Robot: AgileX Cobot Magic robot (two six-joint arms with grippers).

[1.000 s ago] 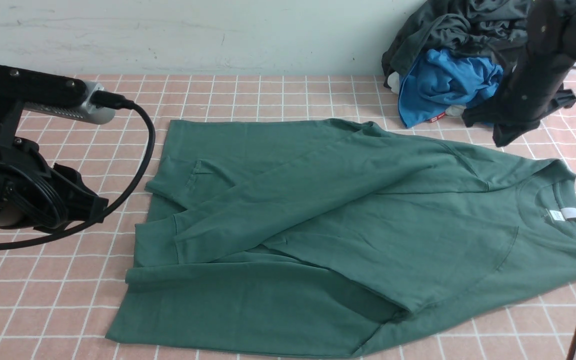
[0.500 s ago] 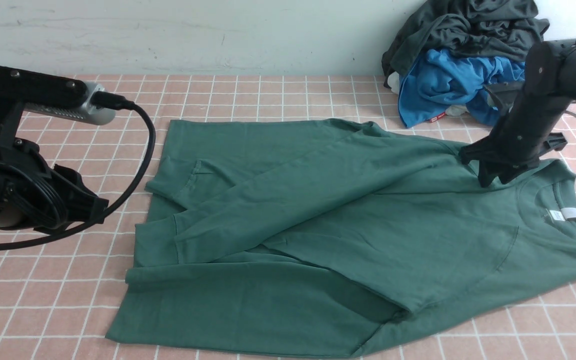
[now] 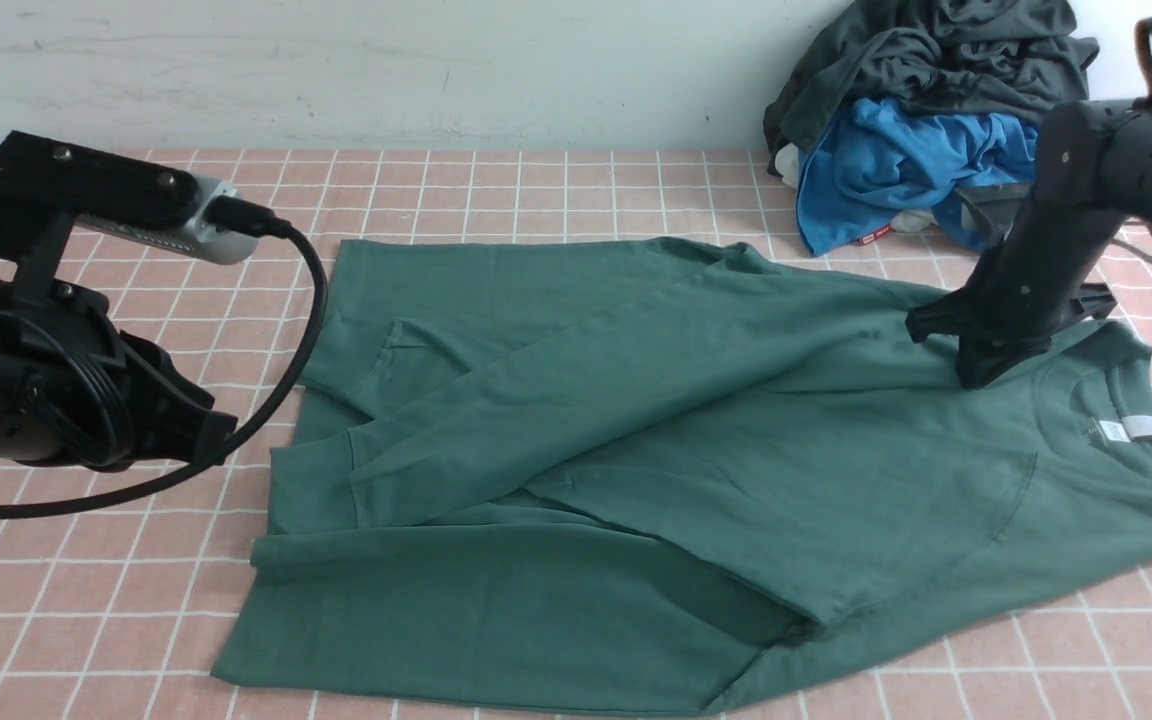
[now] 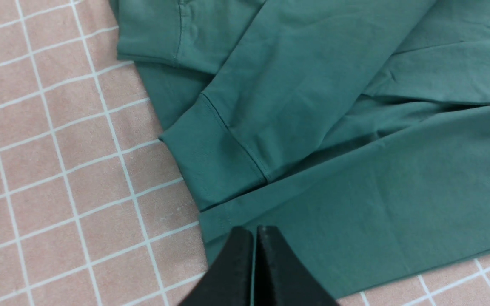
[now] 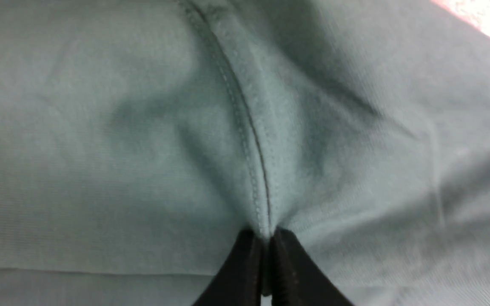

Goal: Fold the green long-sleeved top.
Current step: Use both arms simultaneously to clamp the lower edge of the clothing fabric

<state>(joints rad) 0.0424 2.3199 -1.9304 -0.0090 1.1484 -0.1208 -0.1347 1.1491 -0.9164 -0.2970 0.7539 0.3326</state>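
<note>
The green long-sleeved top (image 3: 696, 450) lies flat on the pink checked tablecloth (image 3: 536, 190), neck and white label (image 3: 1141, 428) to the right, both sleeves folded across the body. My right gripper (image 3: 971, 378) is down on the far shoulder beside the neck. In the right wrist view it (image 5: 266, 233) is closing on a ridge of the top's shoulder seam (image 5: 249, 140). My left gripper (image 3: 211, 430) hovers left of the top, shut and empty. In the left wrist view it (image 4: 254, 231) is above the hem edge, near a sleeve cuff (image 4: 211, 157).
A dark grey-black garment (image 3: 936, 50) and a bright blue garment (image 3: 886, 160) are heaped at the back right against the wall, just behind my right arm. A black cable (image 3: 296, 300) loops from my left wrist camera.
My right arm came down from in front of the heap onto the top's far shoulder and is now closing on the seam. My left arm shifted slightly right.
</note>
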